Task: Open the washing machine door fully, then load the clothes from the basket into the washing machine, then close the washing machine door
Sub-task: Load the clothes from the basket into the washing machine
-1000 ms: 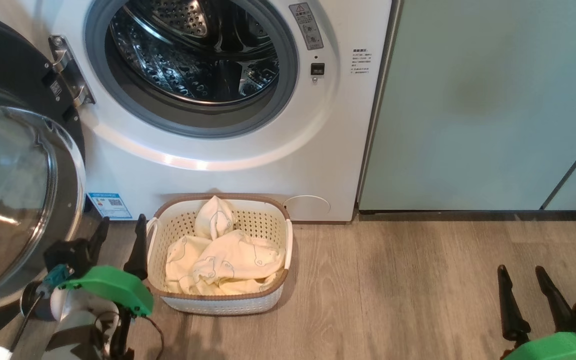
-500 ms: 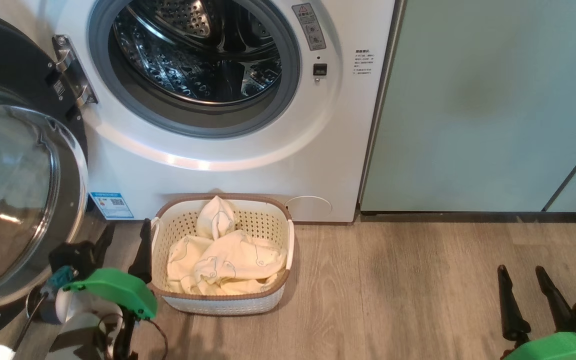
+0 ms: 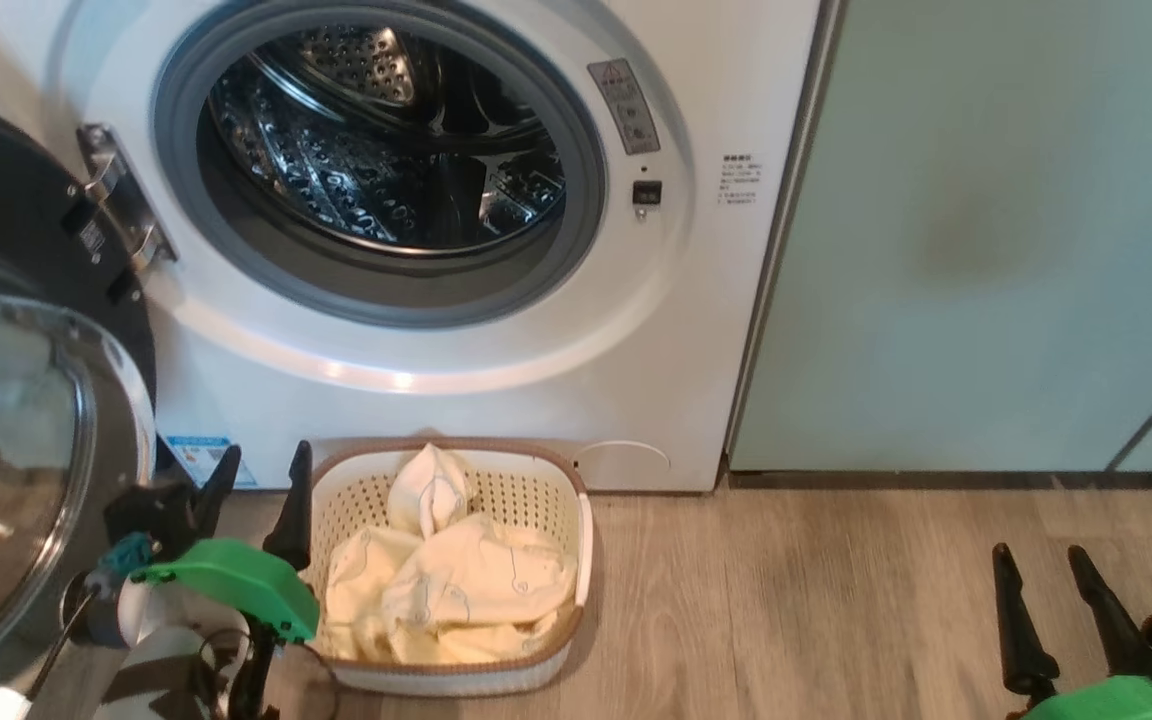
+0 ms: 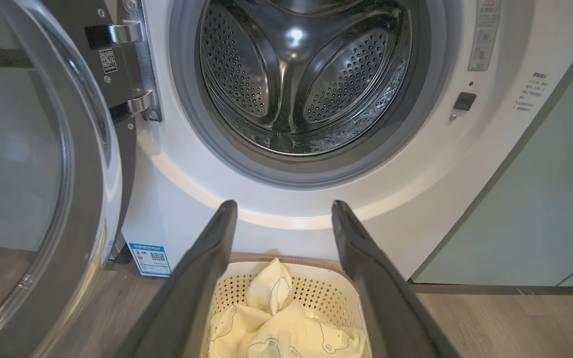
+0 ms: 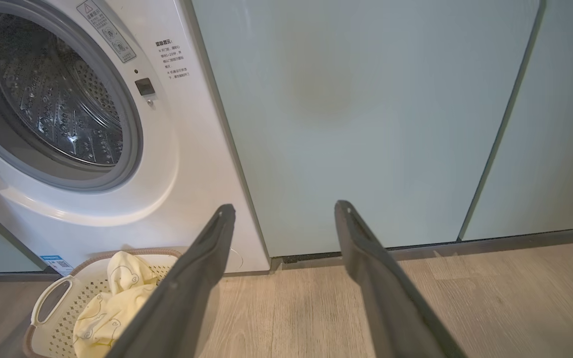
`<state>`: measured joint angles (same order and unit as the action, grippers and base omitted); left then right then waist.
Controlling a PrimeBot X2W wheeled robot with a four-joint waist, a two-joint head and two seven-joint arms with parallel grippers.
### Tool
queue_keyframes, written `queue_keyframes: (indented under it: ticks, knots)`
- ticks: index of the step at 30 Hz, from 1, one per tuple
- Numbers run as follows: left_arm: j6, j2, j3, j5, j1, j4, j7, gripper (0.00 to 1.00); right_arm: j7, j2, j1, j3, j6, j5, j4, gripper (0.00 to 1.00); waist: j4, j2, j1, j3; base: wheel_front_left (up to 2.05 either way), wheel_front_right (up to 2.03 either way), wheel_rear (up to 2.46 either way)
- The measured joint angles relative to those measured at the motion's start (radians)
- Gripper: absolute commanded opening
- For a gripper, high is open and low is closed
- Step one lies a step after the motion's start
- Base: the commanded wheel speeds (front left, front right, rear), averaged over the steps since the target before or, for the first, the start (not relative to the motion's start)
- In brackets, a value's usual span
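Observation:
The white washing machine point(image 3: 456, 400) stands with its steel drum point(image 3: 386, 150) exposed. Its round black-rimmed door point(image 3: 26, 440) is swung out to the left, glass bowl facing me. On the floor in front sits the cream basket point(image 3: 576, 540) holding pale yellow bear-print clothes point(image 3: 456, 590). My left gripper point(image 3: 258, 472) is open and empty, just left of the basket's rim. In the left wrist view its fingers point(image 4: 202, 268) frame the clothes point(image 4: 276, 328) below the drum point(image 4: 306, 74). My right gripper point(image 3: 1041, 560) is open and empty over bare floor at the lower right.
Pale-green cabinet doors point(image 3: 996, 230) run to the right of the washer, also seen in the right wrist view point(image 5: 366, 114). Grey wood-look floor point(image 3: 796, 600) lies between the basket and my right gripper. A blue sticker point(image 3: 198, 455) marks the washer's lower left.
I have moved toward the washer, so the whole scene sits lower in the picture. The left gripper stays beside the basket's left rim; the right gripper has moved closer to the cabinets.

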<state>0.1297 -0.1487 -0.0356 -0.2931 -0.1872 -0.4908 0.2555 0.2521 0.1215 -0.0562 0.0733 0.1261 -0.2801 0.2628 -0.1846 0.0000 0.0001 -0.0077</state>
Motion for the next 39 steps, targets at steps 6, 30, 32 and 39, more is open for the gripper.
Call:
queue_keyframes:
  ticks: [6,30,32,39]
  knots:
    - [0.000,0.002,0.000,0.001,0.000,-0.001,0.000,1.00,0.000,-0.001,0.001,0.000,0.000,0.000,0.000,1.00,-0.001,0.0000,0.0001,0.002,0.80,-0.80,0.00]
    - [0.000,0.030,-0.030,0.003,0.004,-0.055,0.000,1.00,0.000,0.000,0.002,0.009,0.000,0.000,-0.012,1.00,-0.022,0.0000,-0.0001,0.018,0.03,-0.03,0.00]
    - [0.000,0.032,-0.028,0.004,0.004,-0.067,0.000,1.00,0.000,0.000,0.003,0.015,0.000,0.000,-0.016,1.00,-0.032,0.0000,-0.0001,0.026,0.00,0.00,0.00]
    - [0.000,0.033,-0.027,0.011,0.001,-0.135,0.000,1.00,0.000,0.001,0.027,0.025,0.000,0.000,-0.026,1.00,-0.070,0.0000,-0.0001,0.064,0.00,0.00,0.00]
